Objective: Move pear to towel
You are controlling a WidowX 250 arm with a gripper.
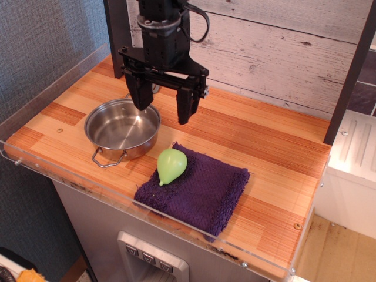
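Note:
The light-green pear (171,165) lies on its side on the left part of the dark purple towel (202,189), tip pointing toward the front edge. The towel lies flat near the front of the wooden counter. My black gripper (163,108) hangs above and behind the pear, over the right rim of the steel pot, well clear of the pear. Its two fingers are spread wide apart with nothing between them.
A steel pot (121,129) with loop handles stands just left of the towel. A clear acrylic rim (70,176) runs along the counter's front and left edges. A dark post (117,41) stands at the back left, and a white plank wall behind.

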